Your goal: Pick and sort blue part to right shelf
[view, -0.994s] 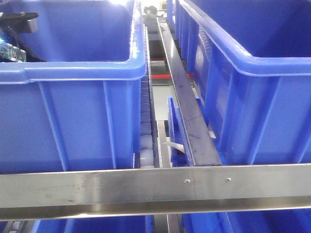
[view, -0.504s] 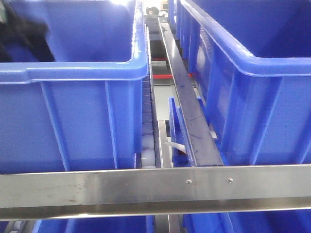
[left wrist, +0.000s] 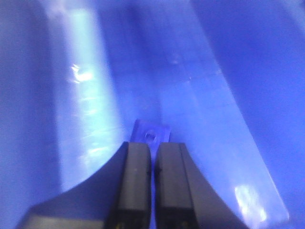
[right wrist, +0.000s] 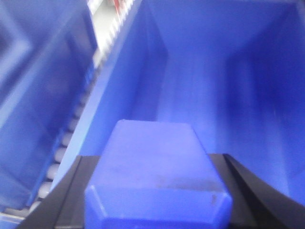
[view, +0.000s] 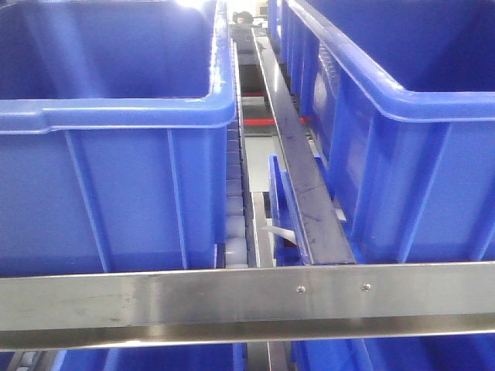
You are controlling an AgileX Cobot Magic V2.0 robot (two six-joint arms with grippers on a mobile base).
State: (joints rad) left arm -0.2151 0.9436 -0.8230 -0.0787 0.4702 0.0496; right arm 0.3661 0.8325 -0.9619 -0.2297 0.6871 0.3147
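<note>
A grey steel-frame rack, the right shelf (view: 232, 297), fills the front view. Nearest the camera its flat brushed-metal front rail is seen, marked with two small screws (view: 300, 290). Behind the rail two large open bins of smooth, ribbed blue plastic are set side by side: the left bin (view: 108, 116) and the right bin (view: 387, 100). Between them a roller track (view: 233, 201) and a dark flat divider bar (view: 298, 170) run away from the camera.

In the right wrist view, a blocky blue part (right wrist: 157, 176) with a flat top and bevelled edges is clamped between the black fingers of the right gripper (right wrist: 157, 191), and is held above the open interior of a blue bin, with rollers seen at the left.

In the left wrist view, the left gripper (left wrist: 152, 157) is shown with its grey fingers pressed nearly together over a glossy blue bin floor; a small blue piece (left wrist: 150, 133) with a hole lies just past the fingertips, and whether it is pinched cannot be told.
</note>
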